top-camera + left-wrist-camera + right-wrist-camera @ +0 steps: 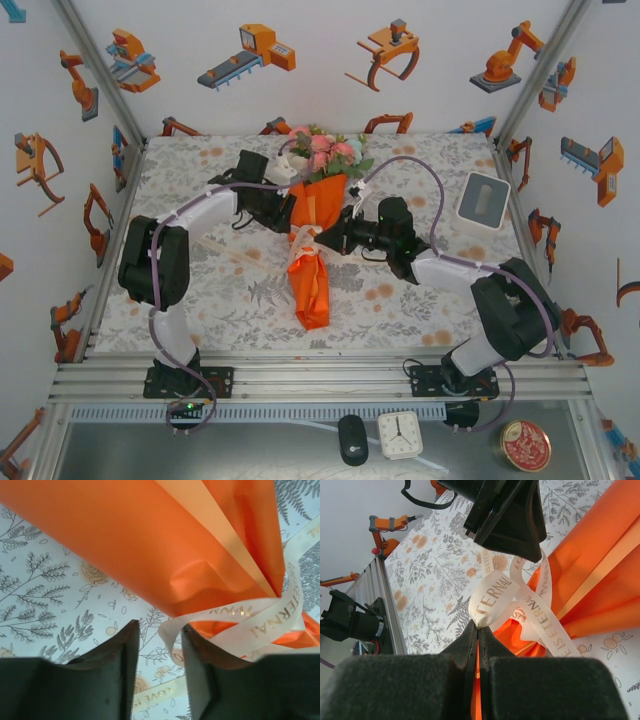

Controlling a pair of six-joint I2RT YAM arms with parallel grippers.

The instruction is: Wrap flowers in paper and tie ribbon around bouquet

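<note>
1. Top view: the bouquet (318, 198) lies in the middle of the floral-print counter (200, 290). Its flowers (325, 150) point to the top of the frame, and the orange paper (312, 290) narrows toward the bottom. The left claw (292, 212) meets the cone from the left and the right claw (320, 241) from the right, both at its waist, where bits of cream ribbon (300, 238) show. A white box (487, 200) stands at the upper right, well apart.
2. Left wrist view: two dark fingers (120, 670) rise from the bottom edge, standing apart, with the counter showing in the gap. The gold-lettered ribbon loops round the gathered paper at right centre. Its curled end hangs at the mouth of the gap against the right-hand finger, not pinched. Another stretch of ribbon lies flat on the counter at the bottom.
3. Right wrist view: the right claw's fingers press together at lower centre, clamped on a fold of the ribbon. The ribbon loops up against the paper on the right side. The left claw hangs at top centre, just above the ribbon.
</note>
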